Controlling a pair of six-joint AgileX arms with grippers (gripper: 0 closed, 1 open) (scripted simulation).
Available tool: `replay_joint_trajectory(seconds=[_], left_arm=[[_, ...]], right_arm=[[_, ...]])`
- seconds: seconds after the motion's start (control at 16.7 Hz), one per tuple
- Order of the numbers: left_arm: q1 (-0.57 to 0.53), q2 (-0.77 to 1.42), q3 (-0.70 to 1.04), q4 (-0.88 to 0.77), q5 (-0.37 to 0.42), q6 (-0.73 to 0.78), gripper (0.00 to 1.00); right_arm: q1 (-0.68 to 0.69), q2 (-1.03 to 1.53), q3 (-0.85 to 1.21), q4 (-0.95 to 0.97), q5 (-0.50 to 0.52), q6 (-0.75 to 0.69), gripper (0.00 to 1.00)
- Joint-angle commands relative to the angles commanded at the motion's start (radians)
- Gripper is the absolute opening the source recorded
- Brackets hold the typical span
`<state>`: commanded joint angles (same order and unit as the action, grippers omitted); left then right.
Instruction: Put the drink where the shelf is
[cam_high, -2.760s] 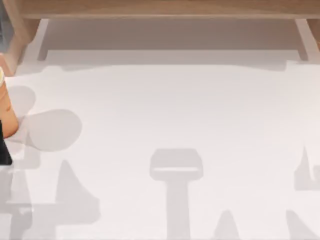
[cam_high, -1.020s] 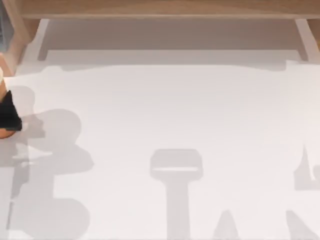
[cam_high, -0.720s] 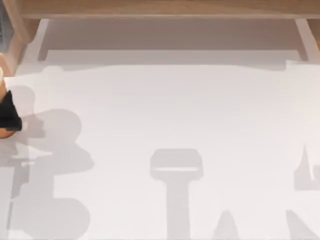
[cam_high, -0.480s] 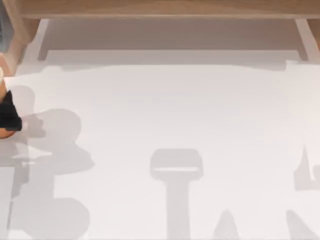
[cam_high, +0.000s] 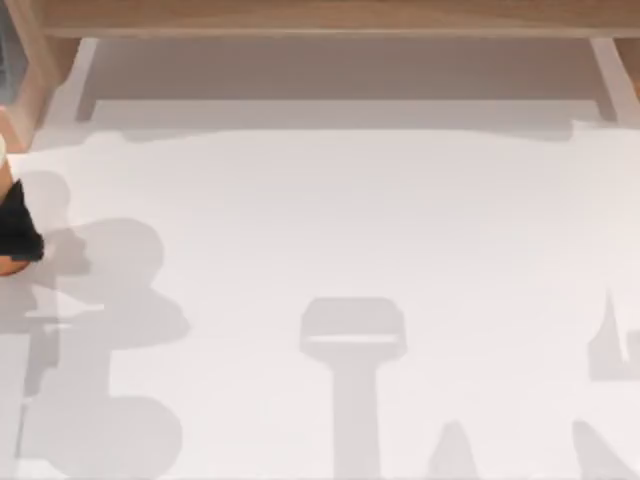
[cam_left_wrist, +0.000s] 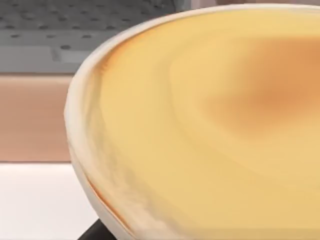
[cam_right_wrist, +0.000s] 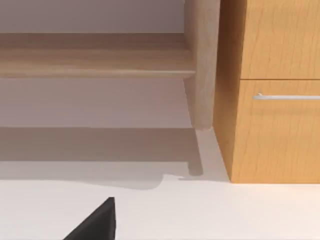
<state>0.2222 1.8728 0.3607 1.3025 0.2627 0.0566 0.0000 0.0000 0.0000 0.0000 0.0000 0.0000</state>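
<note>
One drink (cam_left_wrist: 210, 130) at the surface's (cam_high: 350, 230) left edge, grasped by left end effector (cam_high: 16, 228); one shelf (cam_high: 320, 18) behind.

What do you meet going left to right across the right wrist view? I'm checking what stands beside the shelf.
The shelf board, then its wooden upright, then an orange-brown cabinet with a metal drawer handle.

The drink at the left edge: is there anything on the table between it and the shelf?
Nothing visible. The drink, with the left pincer at it, faces bare white table up to the shelf.
</note>
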Motion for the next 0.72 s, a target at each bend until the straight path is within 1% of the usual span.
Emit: replay_joint_trajectory(seconds=[0.24,0.48,0.72], left_arm=[[0.000,-0.049,0.003,-0.052,-0.001,0.000,0.00],[0.000,-0.046,0.001,-0.050,-0.001,0.002,0.00],[-0.052,-0.089,0.069,-0.072,-0.005,-0.048,0.00]], right_arm=[[0.000,0.000,0.000,0.000,0.000,0.000,1.00],[0.000,0.000,0.000,0.000,0.000,0.000,1.00],[0.000,0.000,0.000,0.000,0.000,0.000,1.00]])
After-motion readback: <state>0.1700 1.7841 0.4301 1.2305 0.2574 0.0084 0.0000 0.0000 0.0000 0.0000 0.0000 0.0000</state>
